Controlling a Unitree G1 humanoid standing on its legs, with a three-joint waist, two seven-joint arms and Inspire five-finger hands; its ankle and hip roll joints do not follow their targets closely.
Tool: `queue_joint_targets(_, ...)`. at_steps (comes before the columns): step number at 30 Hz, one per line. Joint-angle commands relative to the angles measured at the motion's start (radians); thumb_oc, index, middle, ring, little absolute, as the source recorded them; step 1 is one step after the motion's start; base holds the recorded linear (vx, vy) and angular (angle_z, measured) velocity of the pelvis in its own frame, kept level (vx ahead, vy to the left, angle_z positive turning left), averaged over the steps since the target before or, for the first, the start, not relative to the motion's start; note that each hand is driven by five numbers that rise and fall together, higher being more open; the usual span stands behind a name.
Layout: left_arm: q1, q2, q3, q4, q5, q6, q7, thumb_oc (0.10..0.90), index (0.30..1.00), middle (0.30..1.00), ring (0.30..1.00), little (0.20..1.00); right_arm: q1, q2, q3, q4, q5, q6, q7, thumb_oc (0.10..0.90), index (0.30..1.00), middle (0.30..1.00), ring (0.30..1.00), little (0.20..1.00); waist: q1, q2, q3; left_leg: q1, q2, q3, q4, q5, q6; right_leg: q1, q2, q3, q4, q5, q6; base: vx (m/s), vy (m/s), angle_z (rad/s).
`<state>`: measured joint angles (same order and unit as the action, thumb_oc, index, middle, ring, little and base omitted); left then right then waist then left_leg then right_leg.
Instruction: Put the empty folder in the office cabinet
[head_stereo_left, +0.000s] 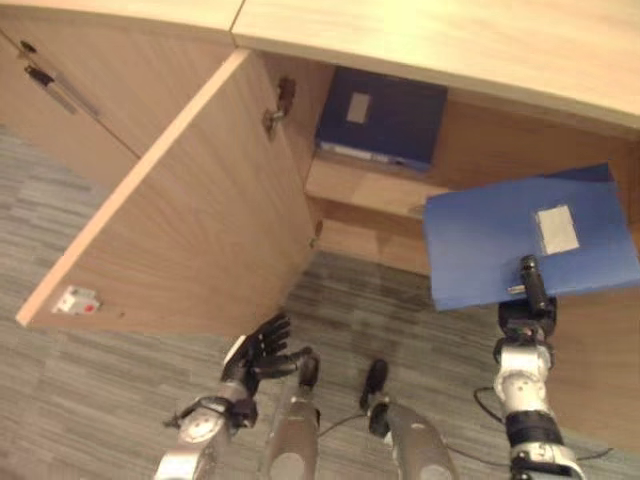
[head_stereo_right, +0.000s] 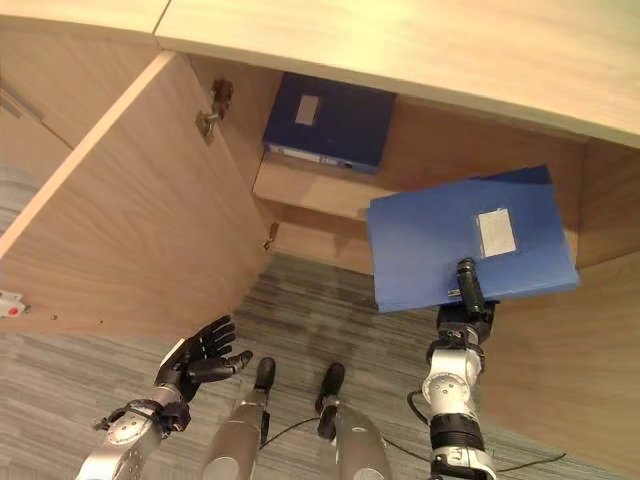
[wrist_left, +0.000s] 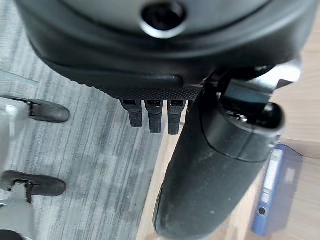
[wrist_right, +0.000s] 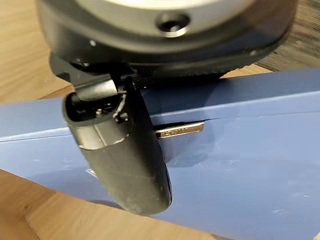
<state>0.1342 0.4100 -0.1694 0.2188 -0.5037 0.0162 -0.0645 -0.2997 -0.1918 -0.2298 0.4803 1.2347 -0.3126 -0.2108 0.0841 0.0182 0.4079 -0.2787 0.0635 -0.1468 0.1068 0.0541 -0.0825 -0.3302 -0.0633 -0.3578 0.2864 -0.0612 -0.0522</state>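
A flat blue folder (head_stereo_left: 500, 240) with a grey label hangs tilted in front of the open office cabinet (head_stereo_left: 470, 150), right of its middle. My right hand (head_stereo_left: 530, 300) grips its near edge from below, the thumb (wrist_right: 125, 160) lying on the blue cover (wrist_right: 240, 165); the fingers are hidden beneath it. Low on the left, over the carpet, my left hand (head_stereo_left: 258, 352) is open with spread fingers (wrist_left: 150, 115) and holds nothing.
A darker blue folder (head_stereo_left: 385, 115) lies on the cabinet's inner shelf (head_stereo_left: 370, 185). The cabinet door (head_stereo_left: 190, 210) stands swung wide open to the left, just above my left hand. The light wooden top (head_stereo_left: 450, 40) overhangs the opening. Grey carpet (head_stereo_left: 80, 400) lies below.
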Motion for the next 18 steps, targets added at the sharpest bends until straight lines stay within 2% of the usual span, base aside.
queue_joint_targets(1, 0.049, 0.046, -0.004, -0.085, -0.01, -0.06, 0.019, 0.8, 0.9, 0.9, 0.9, 0.9, -0.032, -0.072, -0.044, -0.175, 0.012, -0.137, 0.038, 0.4, 0.3, 0.3, 0.3, 0.3, -0.015, -0.002, -0.082, 0.0, 0.024, -0.005, 0.042, -0.068, 0.01, 0.003, -0.018, 0.062, 0.131, -0.173, 0.063, -0.02, -0.008, -0.05)
queue_joint_targets(7, 0.059, 0.066, -0.005, -0.105, -0.011, -0.054, 0.021, 0.8, 0.9, 0.9, 0.9, 0.9, -0.066, -0.07, -0.041, -0.194, 0.038, -0.176, 0.045, 0.4, 0.3, 0.3, 0.3, 0.3, 0.001, -0.016, -0.07, -0.03, 0.027, -0.004, 0.144, -0.105, 0.023, 0.016, 0.024, 0.094, 0.121, -0.187, 0.04, 0.01, -0.054, -0.16)
queue_joint_targets(8, 0.055, 0.07, -0.01, -0.111, -0.008, -0.056, 0.021, 0.8, 0.9, 0.9, 0.9, 0.9, -0.059, -0.077, -0.055, -0.21, 0.038, -0.189, 0.041, 0.4, 0.3, 0.3, 0.3, 0.3, -0.001, -0.011, -0.049, -0.08, 0.006, -0.005, 0.233, -0.107, 0.034, 0.024, 0.024, 0.089, 0.121, -0.195, 0.023, -0.04, -0.044, -0.19)
queue_joint_targets(10, 0.048, 0.071, -0.015, -0.111, -0.008, -0.058, 0.025, 0.8, 0.9, 0.9, 0.9, 0.9, -0.071, -0.075, -0.058, -0.218, 0.038, -0.198, 0.034, 0.4, 0.3, 0.3, 0.3, 0.3, 0.002, -0.004, -0.04, -0.114, -0.014, -0.013, 0.296, -0.107, 0.037, 0.017, 0.022, 0.086, 0.129, -0.199, 0.018, -0.06, 0.012, -0.07)
queue_joint_targets(12, 0.031, 0.068, -0.022, -0.106, -0.017, -0.068, 0.037, 0.8, 0.9, 0.9, 0.9, 0.9, -0.091, -0.079, -0.061, -0.226, 0.041, -0.206, 0.027, 0.4, 0.3, 0.3, 0.3, 0.3, 0.016, 0.001, -0.028, -0.155, -0.081, -0.045, 0.353, -0.111, 0.043, 0.006, 0.018, 0.088, 0.145, -0.204, 0.011, -0.03, 0.039, 0.01)
queue_joint_targets(13, 0.024, 0.066, -0.028, -0.107, -0.022, -0.07, 0.041, 0.8, 0.9, 0.9, 0.9, 0.9, -0.098, -0.08, -0.066, -0.229, 0.046, -0.21, 0.025, 0.4, 0.3, 0.3, 0.3, 0.3, 0.014, 0.004, -0.023, -0.171, -0.107, -0.052, 0.35, -0.129, 0.046, 0.002, 0.01, 0.087, 0.153, -0.211, 0.015, 0.03, 0.035, 0.11)
queue_joint_targets(14, 0.016, 0.064, -0.039, -0.109, -0.024, -0.066, 0.041, 0.8, 0.9, 0.9, 0.9, 0.9, -0.101, -0.087, -0.081, -0.23, 0.051, -0.216, 0.019, 0.4, 0.3, 0.3, 0.3, 0.3, 0.013, 0.01, -0.015, -0.199, -0.114, -0.028, 0.279, -0.091, 0.036, 0.013, 0.011, 0.081, 0.145, -0.218, 0.022, 0.03, 0.025, 0.14)
queue_joint_targets(15, 0.015, 0.063, -0.04, -0.109, -0.024, -0.066, 0.041, 0.8, 0.9, 0.9, 0.9, 0.9, -0.101, -0.088, -0.082, -0.23, 0.051, -0.216, 0.018, 0.4, 0.3, 0.3, 0.3, 0.3, 0.014, 0.009, -0.016, -0.196, -0.115, -0.028, 0.268, -0.083, 0.036, 0.013, 0.009, 0.081, 0.142, -0.216, 0.022, 0.05, 0.061, 0.2)
queue_joint_targets(16, 0.011, 0.065, -0.045, -0.105, -0.02, -0.064, 0.042, 0.8, 0.9, 0.9, 0.9, 0.9, -0.11, -0.093, -0.088, -0.235, 0.05, -0.222, 0.011, 0.4, 0.3, 0.3, 0.3, 0.3, 0.023, 0.022, -0.005, -0.243, -0.113, -0.004, 0.185, -0.014, 0.027, 0.028, 0.03, 0.077, 0.14, -0.221, 0.021, 0.04, 0.034, 0.27)
queue_joint_targets(18, 0.0, 0.065, -0.05, -0.101, -0.015, -0.068, 0.044, 0.8, 0.9, 0.9, 0.9, 0.9, -0.118, -0.096, -0.088, -0.231, 0.046, -0.229, 0.003, 0.4, 0.3, 0.3, 0.3, 0.3, 0.046, 0.016, 0.0, -0.236, -0.111, 0.006, 0.082, 0.028, 0.019, 0.034, 0.043, 0.102, 0.14, -0.231, 0.021, 0.07, 0.033, 0.21)
